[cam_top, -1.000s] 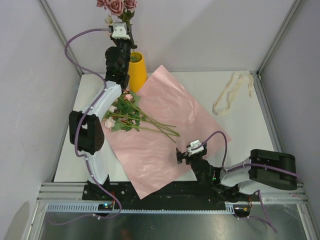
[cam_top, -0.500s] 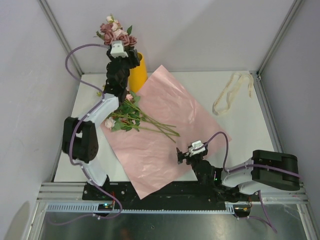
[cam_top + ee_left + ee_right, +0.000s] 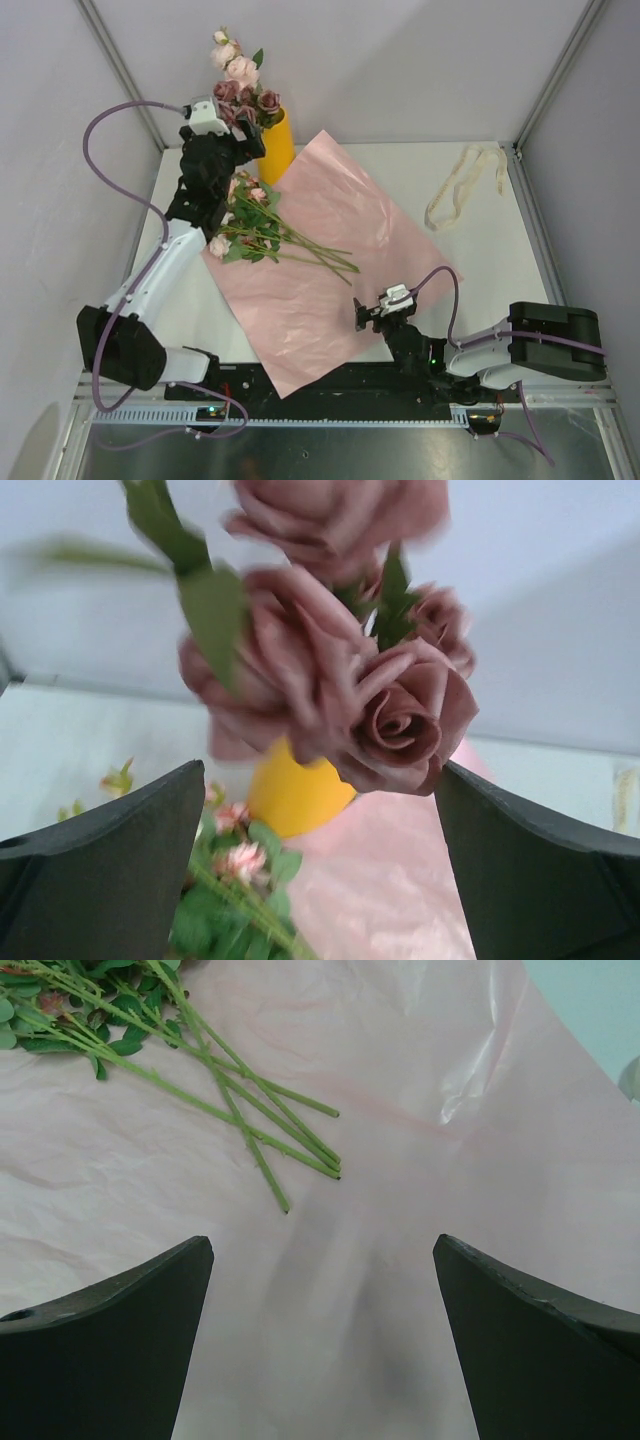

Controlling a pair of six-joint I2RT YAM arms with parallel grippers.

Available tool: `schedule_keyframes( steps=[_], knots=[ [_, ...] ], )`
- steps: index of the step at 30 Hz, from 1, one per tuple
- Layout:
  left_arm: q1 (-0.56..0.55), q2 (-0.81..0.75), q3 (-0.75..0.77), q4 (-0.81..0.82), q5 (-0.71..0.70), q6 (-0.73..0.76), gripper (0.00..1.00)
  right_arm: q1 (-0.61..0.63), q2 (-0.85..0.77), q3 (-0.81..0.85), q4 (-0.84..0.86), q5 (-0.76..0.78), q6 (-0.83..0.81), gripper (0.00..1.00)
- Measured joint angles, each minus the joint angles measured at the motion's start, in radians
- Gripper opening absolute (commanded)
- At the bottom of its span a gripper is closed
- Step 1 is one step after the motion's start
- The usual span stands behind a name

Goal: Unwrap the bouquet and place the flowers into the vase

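Note:
The yellow vase (image 3: 277, 146) stands at the back left with mauve and pink flowers (image 3: 243, 88) upright in it. My left gripper (image 3: 243, 143) is open just left of the vase, holding nothing. In the left wrist view the mauve roses (image 3: 400, 715) hang above the open jaws and the vase (image 3: 295, 795) sits beyond them. The bouquet is unwrapped: more flowers (image 3: 255, 230) lie on the flat pink paper (image 3: 340, 280), stems pointing right. My right gripper (image 3: 365, 312) is open low over the paper, and the stem ends (image 3: 270, 1130) lie ahead of it.
The cream ribbon (image 3: 458, 195) lies loose on the white table at the back right. Metal frame posts and grey walls close in the back corners. The paper's near corner overhangs the table's front edge (image 3: 300, 372).
My left gripper opened and let go of the rose cluster, which now stands in the vase. The left arm drew back to the left and down. The right arm barely moved.

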Motion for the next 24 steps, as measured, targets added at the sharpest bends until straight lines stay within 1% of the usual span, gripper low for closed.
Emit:
schedule_keyframes(
  steps=[4,6,11,14,16,19,22,24],
  knots=[
    [0.0,-0.055,0.0,-0.192,-0.012,-0.018,1.0,0.018,-0.012,0.0,-0.014,0.019,0.01,0.99],
    [0.0,-0.106,-0.021,-0.257,-0.006,-0.037,1.0,0.023,-0.012,0.0,-0.017,0.027,0.011,0.99],
    [0.0,-0.298,-0.105,-0.347,0.025,-0.08,1.0,0.036,-0.013,0.0,-0.036,0.045,0.021,0.99],
    [0.0,-0.396,-0.144,-0.373,0.023,-0.128,1.0,0.041,-0.013,0.0,-0.039,0.056,0.026,0.99],
    [0.0,-0.448,-0.185,-0.38,0.015,-0.177,0.99,0.042,-0.013,0.0,-0.039,0.06,0.029,0.99],
    [0.0,-0.488,-0.247,-0.394,0.005,-0.269,0.94,0.043,-0.013,0.0,-0.039,0.061,0.031,0.99],
    [0.0,-0.485,-0.306,-0.413,-0.01,-0.409,0.91,0.043,-0.013,0.0,-0.039,0.061,0.033,0.99],
    [0.0,-0.464,-0.333,-0.429,-0.015,-0.502,0.85,0.043,-0.013,0.0,-0.039,0.063,0.033,0.99]
  ],
)
